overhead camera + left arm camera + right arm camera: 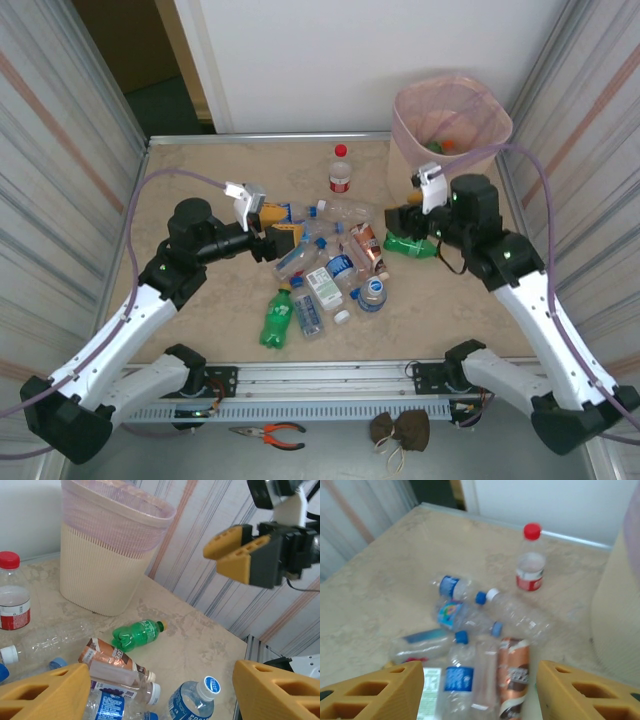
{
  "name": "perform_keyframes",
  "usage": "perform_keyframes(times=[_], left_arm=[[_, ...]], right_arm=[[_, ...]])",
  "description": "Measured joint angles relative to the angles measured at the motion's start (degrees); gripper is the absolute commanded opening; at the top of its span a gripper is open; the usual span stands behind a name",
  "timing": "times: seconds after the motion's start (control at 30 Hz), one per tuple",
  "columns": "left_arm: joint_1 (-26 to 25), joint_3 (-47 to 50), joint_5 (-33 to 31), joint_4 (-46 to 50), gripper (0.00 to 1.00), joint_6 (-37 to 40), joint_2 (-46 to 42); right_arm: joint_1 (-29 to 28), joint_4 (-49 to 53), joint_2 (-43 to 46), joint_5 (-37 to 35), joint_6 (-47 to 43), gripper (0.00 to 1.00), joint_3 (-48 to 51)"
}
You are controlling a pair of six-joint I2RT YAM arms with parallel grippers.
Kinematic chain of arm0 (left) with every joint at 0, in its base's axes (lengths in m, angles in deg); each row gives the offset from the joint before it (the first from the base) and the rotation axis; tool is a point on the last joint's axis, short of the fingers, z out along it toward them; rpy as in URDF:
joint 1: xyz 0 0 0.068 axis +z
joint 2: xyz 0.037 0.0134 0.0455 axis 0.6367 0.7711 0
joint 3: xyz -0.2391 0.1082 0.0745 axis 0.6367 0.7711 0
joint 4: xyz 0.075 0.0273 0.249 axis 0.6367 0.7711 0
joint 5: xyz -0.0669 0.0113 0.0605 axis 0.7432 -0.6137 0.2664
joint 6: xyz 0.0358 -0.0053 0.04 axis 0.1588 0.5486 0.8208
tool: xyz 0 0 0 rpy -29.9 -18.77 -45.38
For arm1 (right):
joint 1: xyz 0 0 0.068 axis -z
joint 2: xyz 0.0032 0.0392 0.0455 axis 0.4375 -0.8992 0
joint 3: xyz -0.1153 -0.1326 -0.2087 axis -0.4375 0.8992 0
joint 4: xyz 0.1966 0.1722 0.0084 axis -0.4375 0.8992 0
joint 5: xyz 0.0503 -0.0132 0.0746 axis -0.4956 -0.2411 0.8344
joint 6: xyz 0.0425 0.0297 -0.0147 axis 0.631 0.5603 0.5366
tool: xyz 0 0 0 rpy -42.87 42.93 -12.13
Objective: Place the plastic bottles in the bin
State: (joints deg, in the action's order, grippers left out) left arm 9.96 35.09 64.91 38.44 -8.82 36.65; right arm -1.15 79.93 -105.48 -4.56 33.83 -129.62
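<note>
Several plastic bottles (325, 262) lie heaped at mid-table. An upright red-capped one (341, 172) (530, 562) stands behind them. A green one (277, 320) lies near the front. The beige bin (495, 125) (100, 565) with its pink liner stands at the far right. My left gripper (283, 224) (160, 700) hovers open over the pile's left side, nothing between its yellow fingers (40, 695). My right gripper (398, 220) (480, 695) is open over the pile's right side. A small green bottle (412, 246) (135, 634) lies just below it, in front of the bin.
Striped panels wall both sides of the table. Its right edge (240, 645) lies well to the right of the small green bottle. A blue-labelled, white-capped bottle (192, 700) stands at the pile's near right. Pliers (270, 433) and a brown pouch (400, 430) lie beyond the front rail.
</note>
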Motion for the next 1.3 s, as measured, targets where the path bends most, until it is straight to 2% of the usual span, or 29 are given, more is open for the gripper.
perform_keyframes(times=[0.2,0.37,0.43,0.57,0.73,0.93,1.3], left_arm=[[0.0,1.1,0.0,-0.2,0.75,-0.3,0.0],[0.0,1.2,0.0,-0.2,0.75,-0.8,0.0],[0.0,1.2,0.0,-0.2,0.76,-1.0,0.0],[0.0,1.6,-0.1,-0.3,0.76,-1.0,0.0],[0.0,3.1,-0.4,-0.3,0.76,-1.1,0.8],[0.0,4.1,-0.4,-0.3,0.76,-1.3,1.4],[0.0,4.1,-1.5,-0.3,0.76,-1.3,1.4]], right_arm=[[-13.9,6.0,2.3,-9.3,13.6,0.59,3.2],[-24.3,13.8,-2.5,-17.8,26.1,0.59,3.2],[-26.4,17.2,-5.6,-20.0,31.1,0.58,3.0],[-27.6,23.0,-10.8,-21.7,39.6,0.58,2.7],[-29.0,26.4,-11.8,-22.1,45.4,0.58,2.7],[-29.2,27.4,-12.3,-22.1,47.4,0.57,2.1],[-29.2,27.8,-18.7,-21.9,47.0,0.52,-1.2]])
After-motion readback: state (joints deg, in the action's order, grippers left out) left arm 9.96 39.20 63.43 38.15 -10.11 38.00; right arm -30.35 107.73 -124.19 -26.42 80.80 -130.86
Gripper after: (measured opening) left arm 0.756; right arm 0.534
